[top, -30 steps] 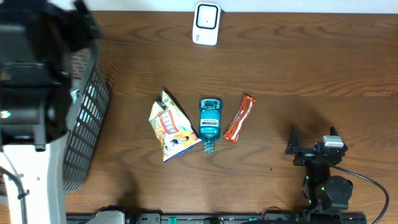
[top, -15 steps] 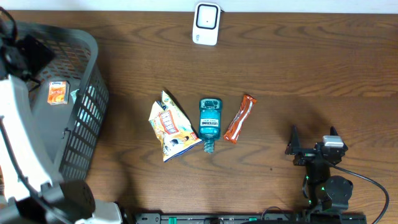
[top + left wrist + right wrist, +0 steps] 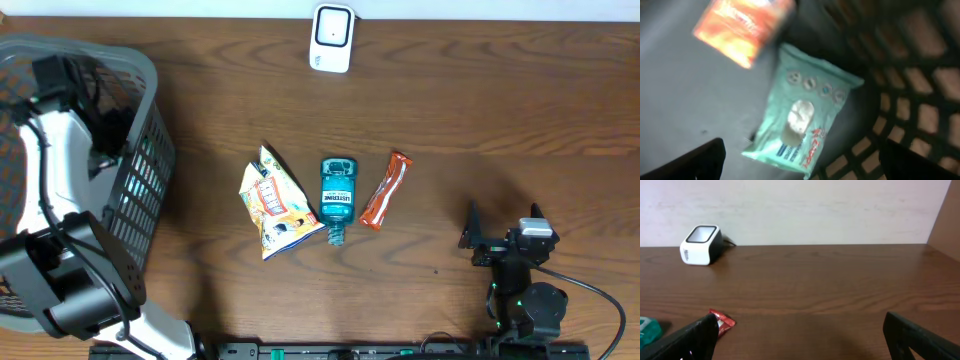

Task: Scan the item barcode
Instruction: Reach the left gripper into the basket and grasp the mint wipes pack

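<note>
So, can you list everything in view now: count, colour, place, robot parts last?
table: one, brown, under everything
scanner: one, white, far edge
basket: one, dark grey, left side
wipes pack: one, teal, inside basket
small box: one, orange, inside basket
chip bag: one, yellow, centre row, left
mouthwash bottle: one, teal, centre row, middle
snack bar: one, orange-red, centre row, right
left arm: one, white, in basket, jaws open
right arm: one, black, near right, jaws open
</note>
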Motion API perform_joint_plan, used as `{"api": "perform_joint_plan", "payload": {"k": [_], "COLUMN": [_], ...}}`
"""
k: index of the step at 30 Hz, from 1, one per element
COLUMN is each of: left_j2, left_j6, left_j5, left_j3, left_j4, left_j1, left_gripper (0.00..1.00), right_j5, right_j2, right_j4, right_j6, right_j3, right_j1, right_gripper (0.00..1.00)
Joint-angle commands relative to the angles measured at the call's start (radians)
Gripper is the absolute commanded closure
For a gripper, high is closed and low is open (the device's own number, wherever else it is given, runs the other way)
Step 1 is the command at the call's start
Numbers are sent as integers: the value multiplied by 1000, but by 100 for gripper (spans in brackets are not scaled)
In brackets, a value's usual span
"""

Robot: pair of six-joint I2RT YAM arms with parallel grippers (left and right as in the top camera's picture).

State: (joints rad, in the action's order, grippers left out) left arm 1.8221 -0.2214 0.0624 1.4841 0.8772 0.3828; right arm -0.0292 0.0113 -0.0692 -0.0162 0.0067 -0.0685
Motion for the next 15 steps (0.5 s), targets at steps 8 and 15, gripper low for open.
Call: {"api": "perform_joint_plan", "payload": {"k": [8,15], "left_j2": [8,56], "left_j6": [98,96], "left_j5": [8,10], "left_j3": [-262,-307], "left_j4": [-237,-266], "left_j1": [-1,-1], "left_gripper": [2,2], "right_j5": [1,1], "right_j2": [-5,-5], "right_j4": [-3,-3], "right_j6": [-13,-13], "right_j3": [-1,-1], "right_j1": [5,5], "right_gripper": [1,1]}}
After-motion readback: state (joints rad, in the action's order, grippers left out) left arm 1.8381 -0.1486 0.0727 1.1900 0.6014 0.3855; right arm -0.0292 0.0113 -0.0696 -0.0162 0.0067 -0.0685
